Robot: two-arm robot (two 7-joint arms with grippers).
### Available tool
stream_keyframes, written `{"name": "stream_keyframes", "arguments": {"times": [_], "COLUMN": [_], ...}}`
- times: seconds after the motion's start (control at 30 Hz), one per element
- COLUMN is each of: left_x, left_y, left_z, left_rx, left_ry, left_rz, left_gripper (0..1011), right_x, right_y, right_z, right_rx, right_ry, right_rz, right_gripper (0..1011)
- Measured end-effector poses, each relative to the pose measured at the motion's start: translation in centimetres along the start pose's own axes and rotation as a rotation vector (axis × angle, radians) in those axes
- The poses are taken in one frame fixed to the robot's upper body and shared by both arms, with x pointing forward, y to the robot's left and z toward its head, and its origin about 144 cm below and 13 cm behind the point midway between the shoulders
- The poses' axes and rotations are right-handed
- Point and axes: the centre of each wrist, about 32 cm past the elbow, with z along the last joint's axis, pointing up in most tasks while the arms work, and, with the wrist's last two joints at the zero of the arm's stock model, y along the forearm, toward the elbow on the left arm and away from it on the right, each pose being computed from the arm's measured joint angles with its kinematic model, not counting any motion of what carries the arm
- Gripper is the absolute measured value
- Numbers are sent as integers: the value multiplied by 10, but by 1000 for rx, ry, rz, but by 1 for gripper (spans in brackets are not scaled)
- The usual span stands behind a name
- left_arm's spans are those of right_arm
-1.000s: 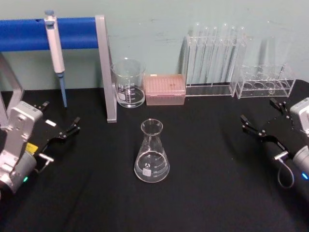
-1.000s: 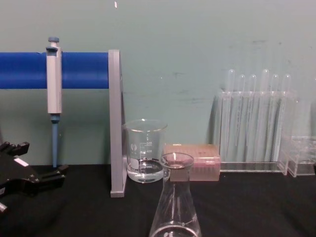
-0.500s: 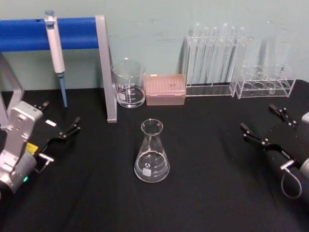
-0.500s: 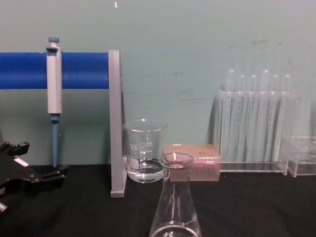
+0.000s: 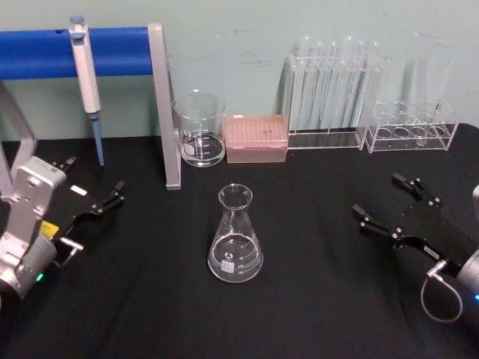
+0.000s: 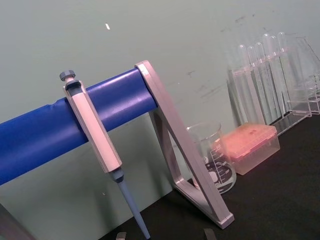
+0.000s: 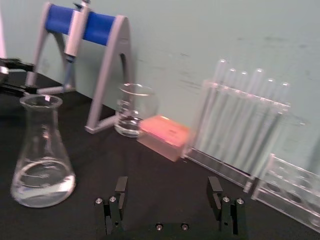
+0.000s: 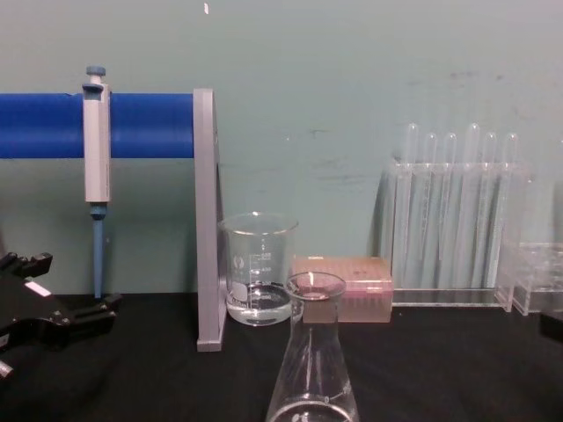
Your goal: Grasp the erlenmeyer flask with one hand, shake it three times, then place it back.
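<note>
The erlenmeyer flask (image 5: pixel 236 239) stands upright in the middle of the black table, with a little clear liquid in its base; it is also in the chest view (image 8: pixel 312 374) and the right wrist view (image 7: pixel 42 150). My right gripper (image 5: pixel 378 196) hovers open to the right of the flask, well apart from it, fingers pointing toward it. In the right wrist view the right gripper (image 7: pixel 167 185) has nothing between its fingers. My left gripper (image 5: pixel 93 179) rests open at the table's left side, also visible low in the chest view (image 8: pixel 75 283).
A glass beaker (image 5: pixel 199 127), a pink tip box (image 5: pixel 256 138), a rack of test tubes (image 5: pixel 333 90) and a low clear rack (image 5: pixel 413 127) line the back wall. A pipette (image 5: pixel 86 71) hangs on the blue stand (image 5: pixel 163 105) at the back left.
My right gripper has moved left across the table toward the flask, staying open. The left arm and the flask have not moved.
</note>
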Motion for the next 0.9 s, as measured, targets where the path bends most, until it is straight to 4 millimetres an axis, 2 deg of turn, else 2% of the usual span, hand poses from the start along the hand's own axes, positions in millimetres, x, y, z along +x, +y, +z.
{"name": "stream_keyframes", "arguments": {"times": [0.9], "left_x": [0], "left_y": [0], "left_z": [0], "left_rx": [0], "left_ry": [0], "left_rz": [0], "left_gripper": [1001], "right_x": [-20], "right_y": [36], "right_z": [-2], "right_rx": [74], "right_ry": [97], "right_rz": [271], "right_gripper": [1000]}}
